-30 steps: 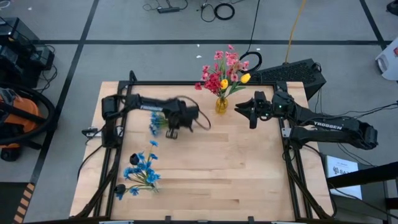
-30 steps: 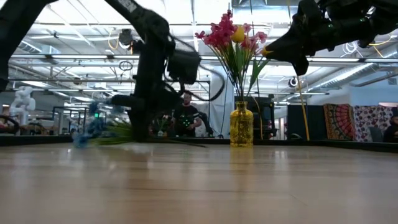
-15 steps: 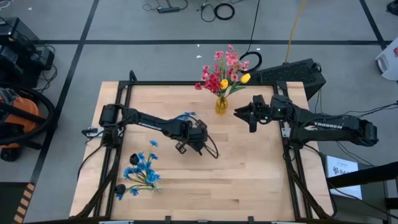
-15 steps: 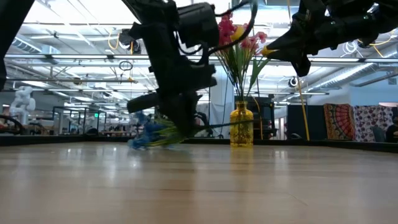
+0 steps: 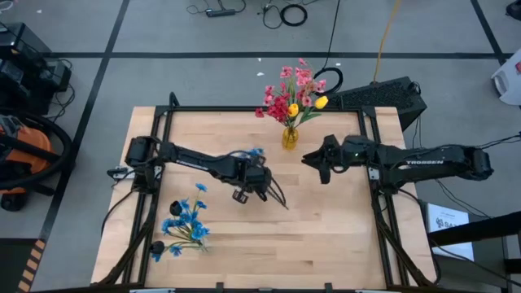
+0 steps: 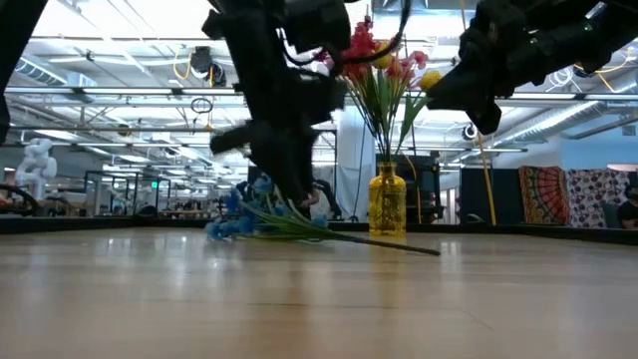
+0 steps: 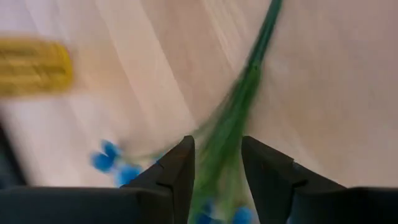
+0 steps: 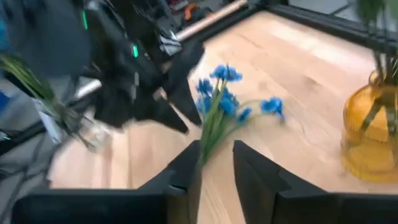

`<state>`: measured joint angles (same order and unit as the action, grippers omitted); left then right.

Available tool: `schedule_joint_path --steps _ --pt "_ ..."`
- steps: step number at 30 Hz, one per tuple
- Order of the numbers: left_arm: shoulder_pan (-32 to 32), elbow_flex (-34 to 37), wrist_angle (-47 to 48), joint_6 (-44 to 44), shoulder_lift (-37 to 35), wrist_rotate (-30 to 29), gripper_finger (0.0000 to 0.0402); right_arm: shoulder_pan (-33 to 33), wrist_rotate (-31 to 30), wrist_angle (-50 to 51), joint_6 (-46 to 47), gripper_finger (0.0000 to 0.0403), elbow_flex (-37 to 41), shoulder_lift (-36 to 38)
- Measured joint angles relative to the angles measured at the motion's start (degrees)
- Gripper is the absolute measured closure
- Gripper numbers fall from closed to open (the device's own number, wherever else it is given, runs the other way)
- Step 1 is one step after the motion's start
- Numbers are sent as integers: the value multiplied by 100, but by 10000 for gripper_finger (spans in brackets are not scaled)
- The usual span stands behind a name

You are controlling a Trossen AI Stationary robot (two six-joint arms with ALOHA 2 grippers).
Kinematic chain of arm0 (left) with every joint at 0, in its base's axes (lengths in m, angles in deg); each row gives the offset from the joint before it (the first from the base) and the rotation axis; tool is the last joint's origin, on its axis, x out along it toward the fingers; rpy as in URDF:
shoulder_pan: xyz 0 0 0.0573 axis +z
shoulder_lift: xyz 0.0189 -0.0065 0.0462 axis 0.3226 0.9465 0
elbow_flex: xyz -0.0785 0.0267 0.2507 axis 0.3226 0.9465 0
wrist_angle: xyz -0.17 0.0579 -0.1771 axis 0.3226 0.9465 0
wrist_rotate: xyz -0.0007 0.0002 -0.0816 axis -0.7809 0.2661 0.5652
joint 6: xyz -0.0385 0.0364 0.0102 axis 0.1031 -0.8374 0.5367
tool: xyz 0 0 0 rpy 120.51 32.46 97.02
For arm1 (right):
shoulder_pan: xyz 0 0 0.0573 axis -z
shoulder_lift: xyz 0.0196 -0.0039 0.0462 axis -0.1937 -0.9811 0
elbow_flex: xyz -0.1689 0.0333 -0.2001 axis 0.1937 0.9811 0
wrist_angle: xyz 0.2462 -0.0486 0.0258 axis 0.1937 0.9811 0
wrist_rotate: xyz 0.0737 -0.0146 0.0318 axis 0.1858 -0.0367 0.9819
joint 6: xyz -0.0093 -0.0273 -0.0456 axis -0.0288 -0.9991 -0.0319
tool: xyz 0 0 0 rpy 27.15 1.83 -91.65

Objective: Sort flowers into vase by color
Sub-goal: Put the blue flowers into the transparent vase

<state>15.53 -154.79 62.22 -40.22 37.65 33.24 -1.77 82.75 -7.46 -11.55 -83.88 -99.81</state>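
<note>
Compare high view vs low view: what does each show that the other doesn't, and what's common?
High only: a second bunch of blue flowers lying at the table's near-left, and the orange vacuum on the floor.
Low only: the hall behind the table with its ceiling lights.
Both: the yellow vase with pink, red and yellow flowers, the blue sprig lying on the wood under the left gripper, and the right gripper raised beside the vase.
</note>
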Motion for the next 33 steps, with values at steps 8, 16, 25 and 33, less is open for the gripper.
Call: schedule_joint_path --steps 8,16,25,33 --pt "439 1048 -270 1453 -1147 855 261 -944 -692 -50 352 395 -544 -1282" --pt "561 2733 -1574 2326 -2936 877 261 -1369 -1190 2636 316 401 -3198 -3373" --pt "560 3811 -1868 2958 -4839 864 261 -1289 -1149 4968 438 393 -5821 -5621" --pt "565 4303 -1568 2999 -6375 620 261 -1050 -939 4940 782 337 -6299 -6206"
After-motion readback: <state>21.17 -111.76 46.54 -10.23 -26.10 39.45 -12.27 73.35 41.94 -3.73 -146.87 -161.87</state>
